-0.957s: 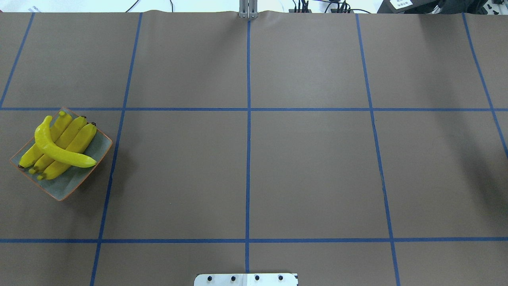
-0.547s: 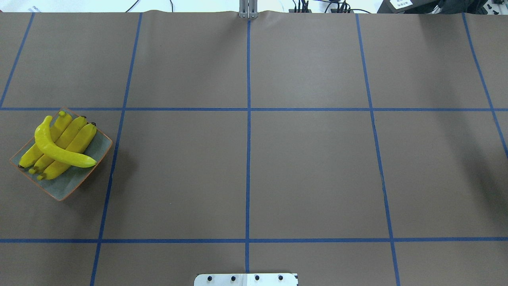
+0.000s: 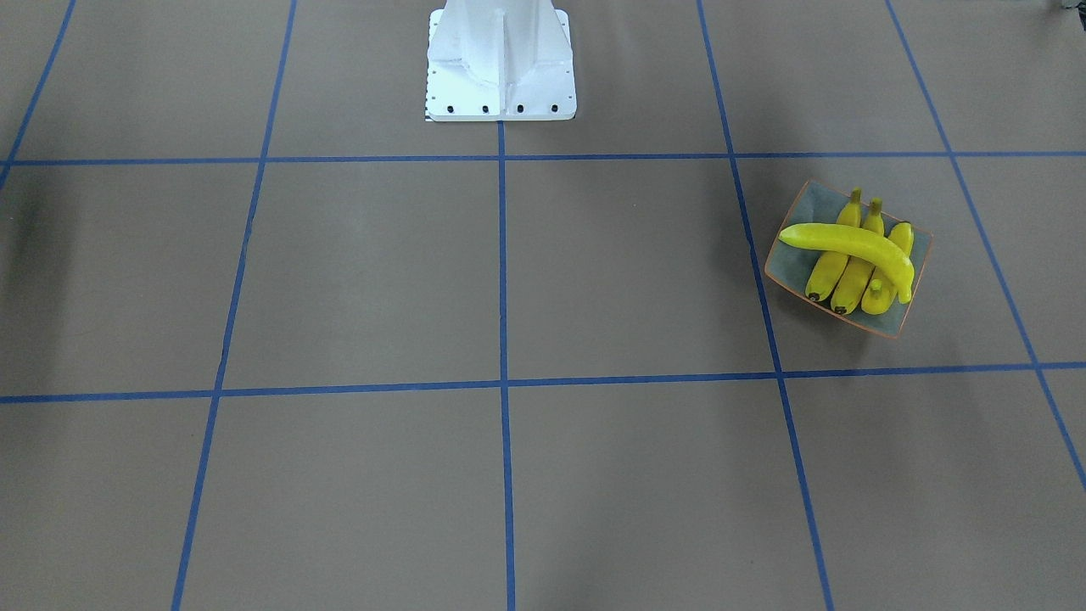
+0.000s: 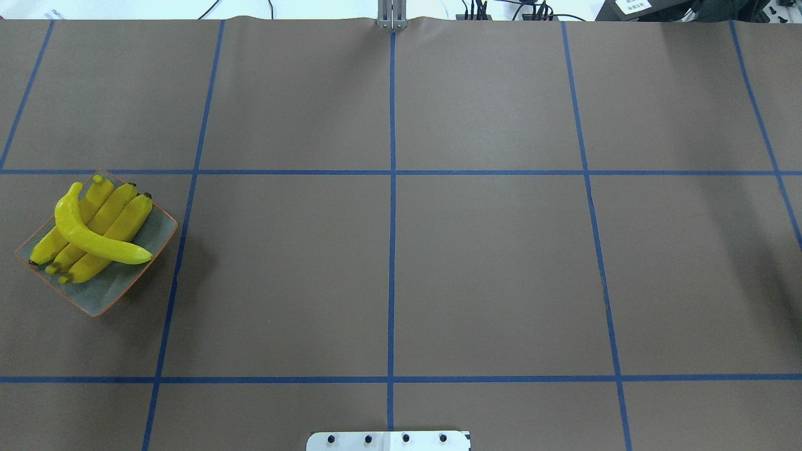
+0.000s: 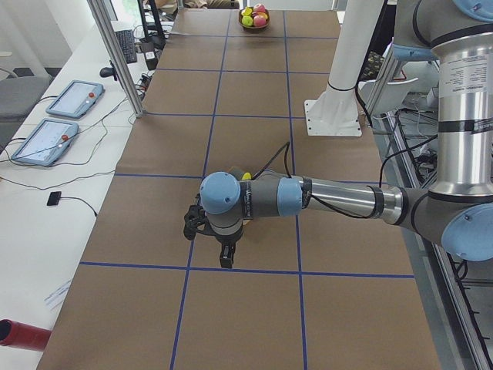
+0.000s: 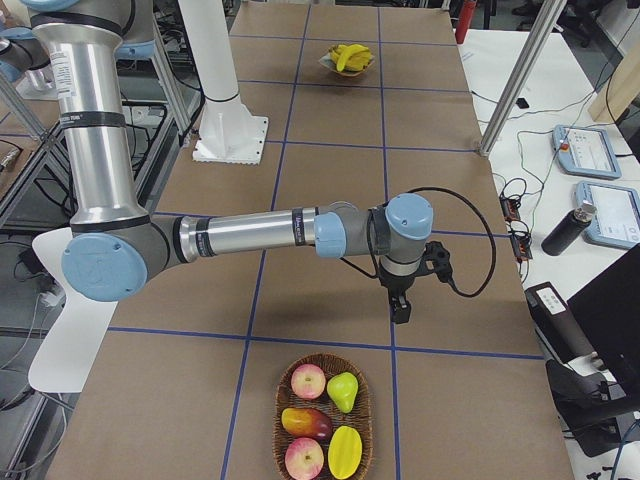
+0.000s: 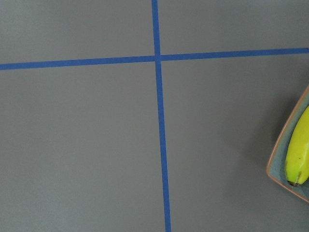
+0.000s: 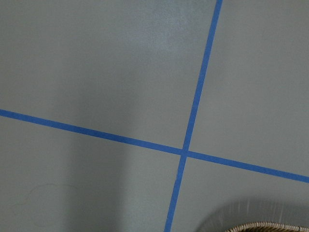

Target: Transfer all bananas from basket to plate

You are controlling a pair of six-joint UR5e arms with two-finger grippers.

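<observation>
Several yellow bananas (image 4: 94,232) lie on the square grey-blue plate (image 4: 109,294) at the table's left; one long curved banana (image 3: 848,242) rests across the others. The plate (image 3: 793,267) also shows in the front view. The left wrist view catches the plate's rim (image 7: 282,145) and one banana tip (image 7: 298,157). The wicker basket (image 6: 281,400) sits at the table's right end and holds apples and other fruit. My left gripper (image 5: 226,262) hangs over the table beside the plate, and my right gripper (image 6: 400,310) hangs just short of the basket. I cannot tell whether either is open or shut.
Blue tape lines grid the brown table (image 4: 489,269). The white robot base (image 3: 501,64) stands at the near middle edge. The basket's rim (image 8: 263,225) edges into the right wrist view. Tablets (image 5: 73,99) and cables lie on a side bench.
</observation>
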